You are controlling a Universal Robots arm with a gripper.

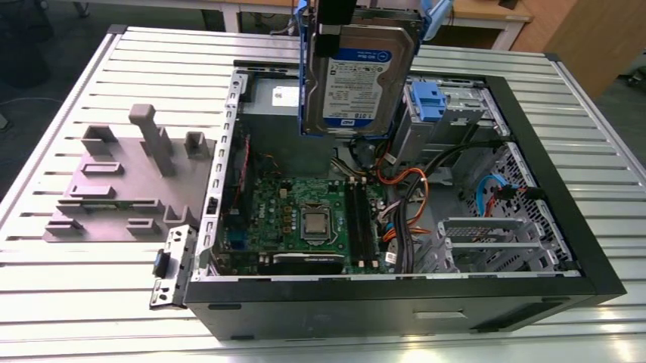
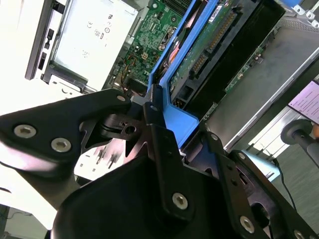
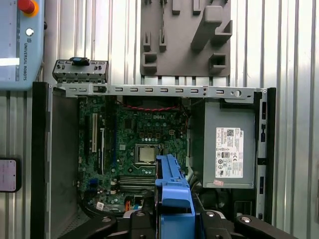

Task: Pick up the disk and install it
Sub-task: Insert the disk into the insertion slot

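Hanging in the air over the open computer case point(image 1: 404, 291), the disk point(image 1: 358, 83) stood up on its end. The hand point(image 1: 370, 17) was closed on it from the top, and a black finger point(image 2: 162, 149) pressed on the blue plastic frame at its side. The disk was silver. Its flat face had a white sticker with a blue band at the top, some tiny print and a bar code. In the second wrist view its other face was a green board with little metal bits on it.

In the exterior view the disk hung between the grey power box point(image 1: 277, 94) and the drive bay point(image 1: 429, 102) with its blue latch. The power box had a white sticker too, with bar codes and small marks.

The case lay on its side on the ribbed metal worktop point(image 1: 91, 295) with its cover off. Inside was a green main board point(image 1: 293, 204) with a square silver chip point(image 1: 316, 224) in the middle. Orange wires point(image 1: 404, 181) and blue wires point(image 1: 485, 189) curled near it.

A grey plastic stand point(image 1: 121, 181) with posts and slots sat on the worktop just beside the case, on the exterior view's left. A pale control pad point(image 3: 20, 50) with a red button lay near a corner of the case.
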